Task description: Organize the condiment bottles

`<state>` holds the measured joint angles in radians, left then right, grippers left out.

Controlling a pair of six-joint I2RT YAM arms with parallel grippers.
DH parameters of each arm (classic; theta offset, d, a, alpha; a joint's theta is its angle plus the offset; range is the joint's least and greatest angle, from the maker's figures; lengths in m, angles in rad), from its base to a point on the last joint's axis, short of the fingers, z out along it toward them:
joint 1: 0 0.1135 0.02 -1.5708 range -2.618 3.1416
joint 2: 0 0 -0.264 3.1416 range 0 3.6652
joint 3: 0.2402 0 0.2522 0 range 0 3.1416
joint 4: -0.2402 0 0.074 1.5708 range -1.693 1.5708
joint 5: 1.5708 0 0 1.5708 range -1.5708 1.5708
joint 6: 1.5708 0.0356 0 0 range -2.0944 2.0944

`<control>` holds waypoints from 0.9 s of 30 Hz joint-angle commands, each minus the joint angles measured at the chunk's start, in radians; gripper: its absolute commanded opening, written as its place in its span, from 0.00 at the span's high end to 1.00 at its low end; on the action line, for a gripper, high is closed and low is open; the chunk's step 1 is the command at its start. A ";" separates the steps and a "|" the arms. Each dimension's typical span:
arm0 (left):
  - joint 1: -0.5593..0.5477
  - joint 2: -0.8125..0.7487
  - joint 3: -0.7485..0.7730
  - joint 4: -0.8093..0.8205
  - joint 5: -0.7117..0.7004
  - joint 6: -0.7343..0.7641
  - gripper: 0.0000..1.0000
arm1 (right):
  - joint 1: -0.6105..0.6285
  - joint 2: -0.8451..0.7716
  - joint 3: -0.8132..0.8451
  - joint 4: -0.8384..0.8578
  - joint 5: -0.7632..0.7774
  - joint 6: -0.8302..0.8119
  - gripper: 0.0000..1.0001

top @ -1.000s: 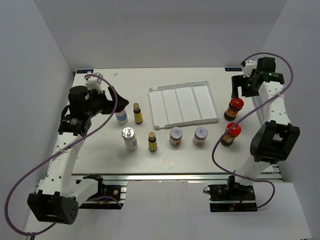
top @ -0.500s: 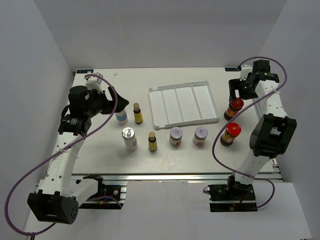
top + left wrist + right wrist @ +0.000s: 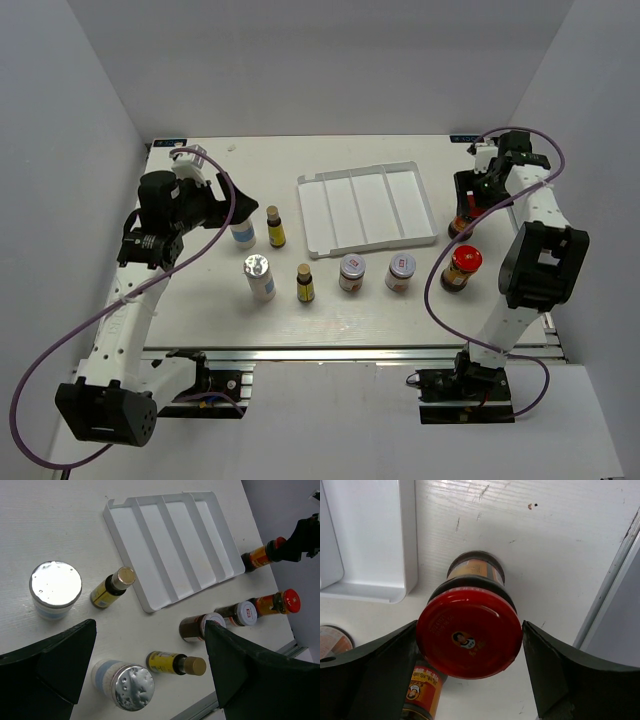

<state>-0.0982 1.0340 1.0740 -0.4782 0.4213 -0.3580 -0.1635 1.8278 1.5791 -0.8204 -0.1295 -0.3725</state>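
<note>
White tabletop [image 3: 200, 310] lies beneath me. My right gripper [image 3: 470, 630] straddles the red-capped bottle [image 3: 470, 647], one finger close against each side of its cap; whether they pinch it I cannot tell. My left gripper [image 3: 150, 625] hangs wide and empty over a slim amber bottle [image 3: 175, 663].

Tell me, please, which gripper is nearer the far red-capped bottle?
Right. The right gripper straddles the far red-capped bottle; the left gripper hovers left of the tray, beside a white bottle.

High overhead view of the whole desk [image 3: 350, 320]; left wrist view wide from above, right wrist view close over the far-right red-capped bottle [image 3: 469, 632], common to all.
</note>
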 commanded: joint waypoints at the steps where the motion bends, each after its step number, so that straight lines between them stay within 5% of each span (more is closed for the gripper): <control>1: 0.002 0.009 0.007 0.016 0.016 -0.009 0.02 | -0.002 0.020 0.022 0.029 0.002 -0.008 0.15; 14: 0.003 0.037 0.027 0.021 0.022 -0.016 0.02 | -0.002 0.090 0.084 0.050 -0.004 -0.023 0.15; 18: 0.002 0.044 0.030 0.021 0.024 -0.022 0.02 | -0.004 0.091 0.081 0.055 -0.012 -0.034 0.29; 21: 0.002 0.049 0.035 0.023 0.024 -0.022 0.02 | -0.004 0.065 0.059 0.072 -0.009 -0.042 0.60; 24: 0.002 0.051 0.033 0.026 0.024 -0.024 0.02 | -0.004 0.022 0.013 0.101 -0.013 -0.052 0.70; 27: 0.002 0.058 0.033 0.032 0.033 -0.029 0.02 | -0.002 -0.005 0.013 0.089 -0.031 -0.059 0.95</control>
<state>-0.0982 1.0927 1.0744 -0.4698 0.4305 -0.3786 -0.1635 1.9041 1.5887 -0.7582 -0.1352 -0.4095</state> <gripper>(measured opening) 0.982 0.742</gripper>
